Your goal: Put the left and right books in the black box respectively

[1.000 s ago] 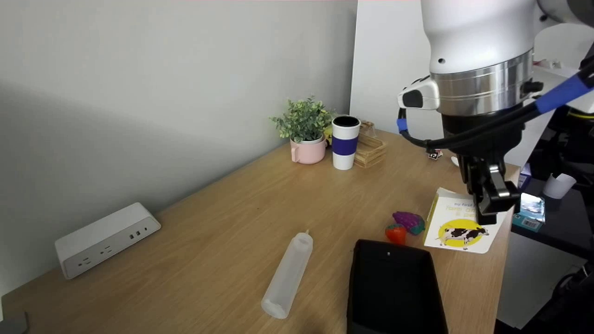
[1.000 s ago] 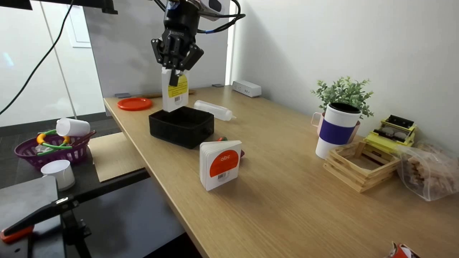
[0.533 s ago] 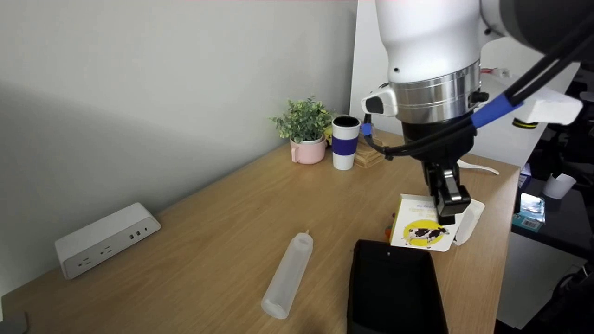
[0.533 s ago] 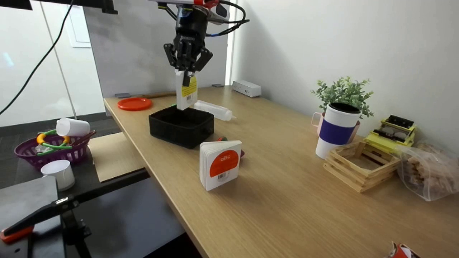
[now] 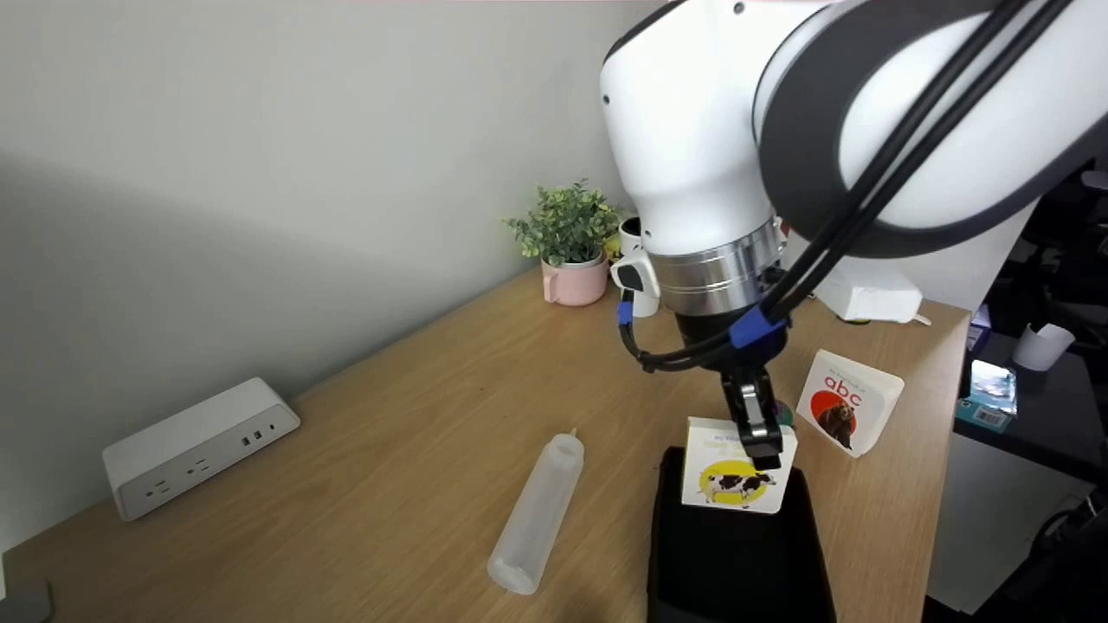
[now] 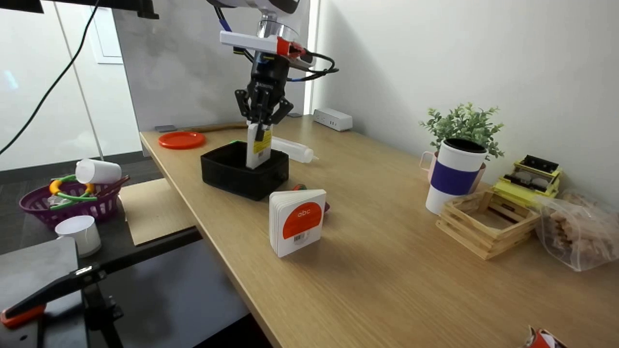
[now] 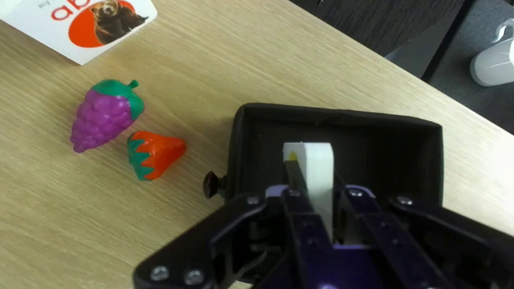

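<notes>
In the wrist view, my gripper (image 7: pixel 317 174) is shut on the white book with the yellow picture (image 7: pixel 319 156), which stands upright between the fingers. The black box (image 7: pixel 337 109) lies directly below. Both exterior views put the held book (image 5: pixel 736 489) at the knob end of the black box (image 6: pixel 227 176), its lower part overlapping the opening; how deep it reaches I cannot tell. The book with the red picture (image 6: pixel 302 220) stands upright on the table, slightly fanned, a short way from the box. Its bear cover (image 7: pixel 106 24) is partly cut off in the wrist view.
A purple grape toy (image 7: pixel 102 114) and a red strawberry toy (image 7: pixel 156 154) lie beside the box's knob end. A clear bottle (image 5: pixel 541 515) lies along the box's other side. The table's edge (image 7: pixel 401 74) runs close by. A red plate (image 6: pixel 181 140) sits beyond the box.
My gripper has carried the yellow-picture book across to the black box and lowered it. The red-picture book, earlier hidden behind it, now shows fully in an exterior view.
</notes>
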Robot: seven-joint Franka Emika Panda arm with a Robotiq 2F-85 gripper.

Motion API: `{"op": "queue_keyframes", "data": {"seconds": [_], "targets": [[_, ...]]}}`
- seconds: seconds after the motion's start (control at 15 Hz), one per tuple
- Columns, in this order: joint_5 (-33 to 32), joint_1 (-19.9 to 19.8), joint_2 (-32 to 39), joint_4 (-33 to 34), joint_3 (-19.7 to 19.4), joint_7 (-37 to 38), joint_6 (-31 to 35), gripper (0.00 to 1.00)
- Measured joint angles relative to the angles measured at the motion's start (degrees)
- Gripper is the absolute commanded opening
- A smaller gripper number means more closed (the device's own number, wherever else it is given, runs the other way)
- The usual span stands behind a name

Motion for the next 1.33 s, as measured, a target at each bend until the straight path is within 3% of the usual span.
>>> {"op": "queue_keyframes", "data": {"seconds": [0.53, 0.67, 1.2, 1.33], "targets": [[0.06, 0.03, 6.03, 4.52, 0.01, -0.31, 0.0, 0.04], [0.08, 0.03, 6.43, 4.99, 0.01, -0.31, 0.0, 0.4], [0.13, 0.04, 6.53, 5.83, 0.01, -0.31, -0.01, 0.96], [0.14, 0.04, 6.53, 6.07, 0.03, -0.31, -0.01, 1.0]]}}
